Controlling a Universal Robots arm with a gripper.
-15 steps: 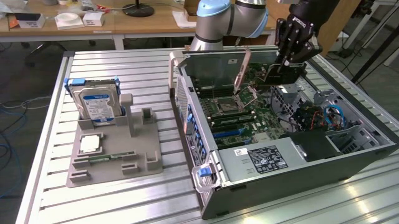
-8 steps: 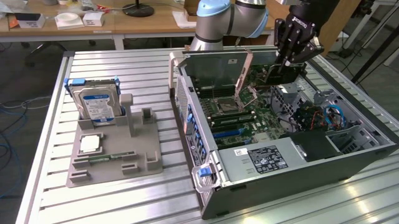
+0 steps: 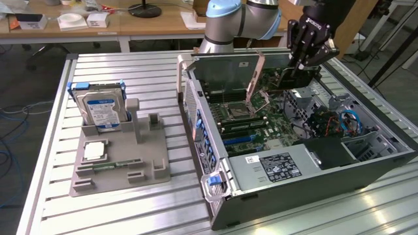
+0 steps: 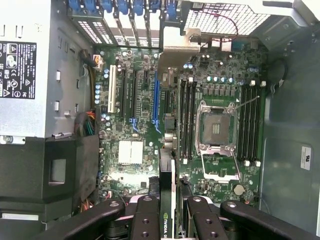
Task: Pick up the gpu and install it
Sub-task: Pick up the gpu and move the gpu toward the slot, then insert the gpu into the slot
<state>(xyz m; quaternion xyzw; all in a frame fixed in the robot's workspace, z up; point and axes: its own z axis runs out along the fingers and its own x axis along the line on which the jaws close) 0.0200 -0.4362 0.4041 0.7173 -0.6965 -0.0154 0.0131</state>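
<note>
The hand (image 4: 170,215) is partly closed, its fingers (image 4: 146,215) clamped on either side of the gpu (image 4: 166,182). It holds the card edge-on above the motherboard (image 4: 145,115) inside the open computer case (image 3: 287,196). The case lies toward the edge of the tabletop (image 3: 130,210) on the exterior view's right. A hard drive (image 3: 101,107) stands in a grey holder (image 3: 156,156) near the opposite edge.

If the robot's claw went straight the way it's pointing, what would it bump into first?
Most likely the green motherboard inside the open computer case. The gripper points down at it, and the gpu it holds would touch first, though depth is hard to judge.
</note>
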